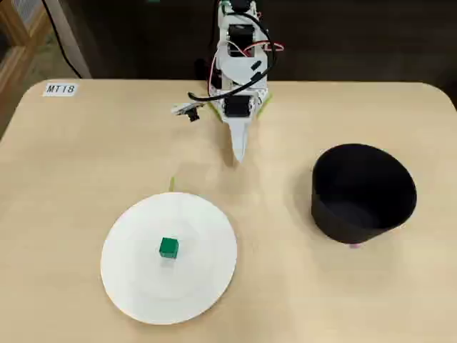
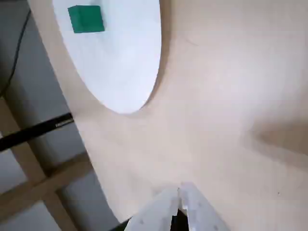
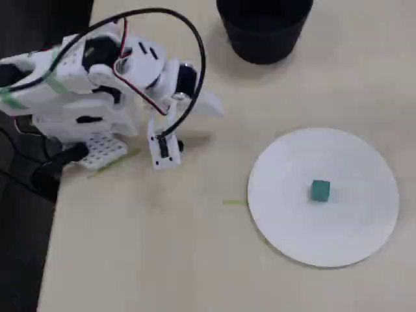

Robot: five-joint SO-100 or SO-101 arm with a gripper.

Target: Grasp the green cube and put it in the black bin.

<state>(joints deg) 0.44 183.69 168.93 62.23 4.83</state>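
While the pincer (image 1: pixel 239 153) rests closed near the bench's (image 1: pixel 86 157) far edge, reaching for the green cube (image 1: pixel 168 247) on the white plate (image 1: pixel 207 279) comes next.

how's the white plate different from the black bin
The white plate is flat and pale; the black bin is a deep, dark, tall-walled tub. The plate carries the green cube; the bin looks empty. Both are round and rest on the table, clear of the end effector.

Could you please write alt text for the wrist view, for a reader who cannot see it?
A green cube sits on a white plate at top left of a tan table; the closed gripper pokes in at the bottom edge.
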